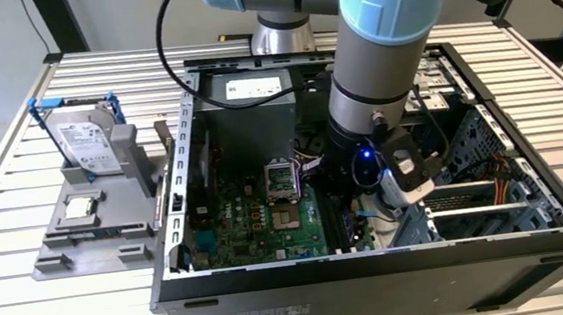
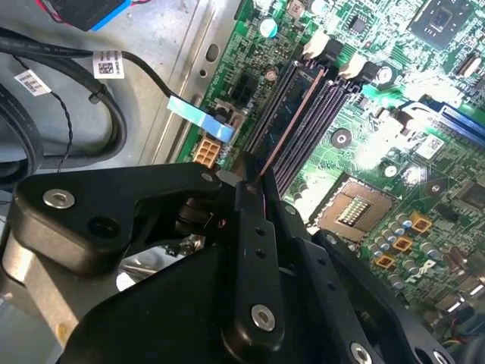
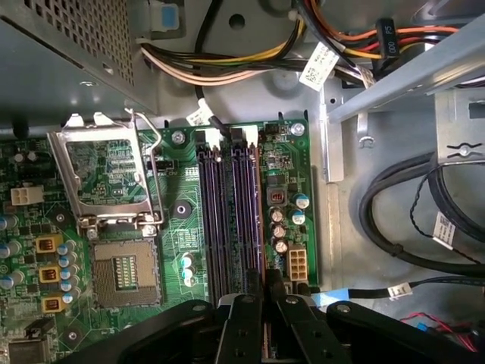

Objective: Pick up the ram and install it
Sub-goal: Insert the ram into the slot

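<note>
Grey tubular arm (image 1: 372, 62) with pale blue joint caps, black cable looped at upper left of the exterior view, small blue light near the wrist. Matte black pincer (image 2: 254, 189) with broad linkage plates and silver screw heads.

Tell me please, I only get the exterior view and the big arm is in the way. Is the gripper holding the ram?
Observer: Yes. In the second wrist view the gripper is shut on the ram, which stands on its thin edge.
Operator: Where is it pointing?
Observer: It runs along the motherboard's black memory slots, lined up with them. I cannot tell whether it is pushed in.
Operator: Are there other sticks in there?
Observer: In the first wrist view, the slots that are visible look empty.
</note>
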Tool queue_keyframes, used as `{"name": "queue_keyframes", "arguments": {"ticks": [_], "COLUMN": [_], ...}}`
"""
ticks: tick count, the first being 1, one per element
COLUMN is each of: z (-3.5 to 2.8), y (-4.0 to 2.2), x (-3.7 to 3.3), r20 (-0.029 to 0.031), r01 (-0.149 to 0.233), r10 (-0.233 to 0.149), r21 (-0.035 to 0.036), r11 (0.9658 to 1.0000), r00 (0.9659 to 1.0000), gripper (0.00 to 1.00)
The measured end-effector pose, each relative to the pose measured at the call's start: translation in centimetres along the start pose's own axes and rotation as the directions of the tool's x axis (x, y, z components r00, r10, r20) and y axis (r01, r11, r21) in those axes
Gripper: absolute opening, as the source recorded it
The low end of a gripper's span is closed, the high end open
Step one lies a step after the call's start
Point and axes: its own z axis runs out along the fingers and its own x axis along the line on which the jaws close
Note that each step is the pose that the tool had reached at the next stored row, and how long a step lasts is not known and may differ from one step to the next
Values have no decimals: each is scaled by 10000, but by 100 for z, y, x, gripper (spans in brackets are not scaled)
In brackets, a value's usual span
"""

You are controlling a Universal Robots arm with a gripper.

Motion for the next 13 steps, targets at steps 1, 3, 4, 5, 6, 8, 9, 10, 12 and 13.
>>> {"name": "queue_keyframes", "arguments": {"ticks": [1, 3, 4, 5, 6, 8, 9, 10, 12, 13], "z": [5, 14, 20, 25, 30, 40, 43, 44, 49, 48], "y": [0, 1, 1, 0, 1, 0, 0, 0, 0, 0], "x": [0, 0, 0, 0, 0, 1, 1, 1, 1, 0], "r20": [0, -3, -12, -21, -30, -44, -50, -54, -56, -59], "r01": [-29, -42, -44, -46, -49, -53, -53, -54, -54, -53], "r10": [29, 42, 44, 46, 49, 53, 53, 54, 54, 53], "r21": [-2, 8, 12, 16, 18, 23, 25, 28, 25, 27], "r11": [10000, 10000, 10000, 10000, 10000, 10000, 10000, 10000, 10000, 10000], "r00": [10000, 10000, 10000, 10000, 10000, 10000, 10000, 10000, 10000, 10000], "gripper": [0, 0, 0, 0, 0, 0, 0, 0, 0, 0]}}
